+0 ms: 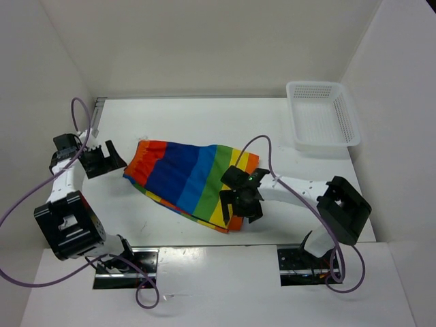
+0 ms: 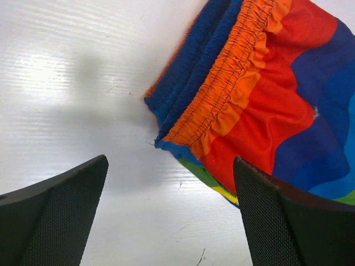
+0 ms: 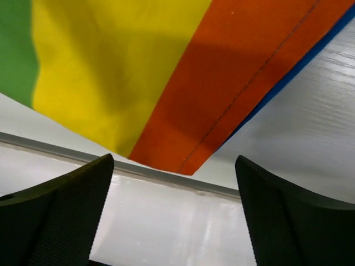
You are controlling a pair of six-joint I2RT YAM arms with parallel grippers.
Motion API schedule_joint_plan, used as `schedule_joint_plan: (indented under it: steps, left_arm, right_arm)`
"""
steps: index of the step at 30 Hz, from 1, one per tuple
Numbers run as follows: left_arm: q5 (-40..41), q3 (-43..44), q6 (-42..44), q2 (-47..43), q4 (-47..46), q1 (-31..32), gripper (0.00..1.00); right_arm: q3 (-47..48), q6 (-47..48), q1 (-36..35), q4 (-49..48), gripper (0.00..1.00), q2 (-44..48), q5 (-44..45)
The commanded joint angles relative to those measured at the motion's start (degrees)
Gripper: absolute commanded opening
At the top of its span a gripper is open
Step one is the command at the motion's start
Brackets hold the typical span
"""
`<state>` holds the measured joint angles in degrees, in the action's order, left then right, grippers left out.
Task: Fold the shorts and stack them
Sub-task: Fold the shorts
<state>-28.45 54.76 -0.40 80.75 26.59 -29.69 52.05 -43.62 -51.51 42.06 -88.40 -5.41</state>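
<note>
The shorts (image 1: 184, 178) lie flat on the white table in broad rainbow stripes, the gathered orange waistband (image 2: 233, 83) at the left end and the hem at the right. My left gripper (image 1: 102, 158) stands open just left of the waistband, touching nothing; in the left wrist view the left gripper (image 2: 171, 183) has mostly bare table between its fingers, with the shorts' edge showing near the right finger. My right gripper (image 1: 242, 194) hovers open over the hem's near corner. In the right wrist view the shorts (image 3: 166, 72) show their yellow and orange stripes above the empty right gripper (image 3: 173, 172).
A white mesh basket (image 1: 313, 85) stands at the back right corner of the table. The table's near edge (image 3: 166, 180) runs just below the hem corner. White walls enclose the table on three sides.
</note>
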Motion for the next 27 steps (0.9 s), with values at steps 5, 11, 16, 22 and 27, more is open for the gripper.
schedule_joint_plan:
  steps: [5,11,16,22,27]
  left_arm:
    - [-5.7,4.92,0.4,-4.47,-2.4,-0.63,0.79]
    - [-4.0,6.5,0.4,-2.97,-3.56,8.74,0.45]
    - [-5.3,10.09,0.4,6.15,-6.63,18.51,0.43]
    - [1.72,9.23,0.4,13.28,-7.87,21.44,0.46]
    - [4.18,6.94,0.4,19.44,-11.29,18.18,0.45]
  right_arm:
    - [10.78,1.87,0.52,4.61,0.98,2.09,9.09]
    - [13.34,0.82,9.65,-1.17,0.7,2.79,6.23]
    - [8.15,-2.43,19.06,-9.54,0.51,3.5,-2.85]
    - [4.03,-4.1,21.54,-12.88,0.61,2.88,-6.89]
    - [-2.3,-5.33,22.24,-15.52,0.61,3.41,-10.05]
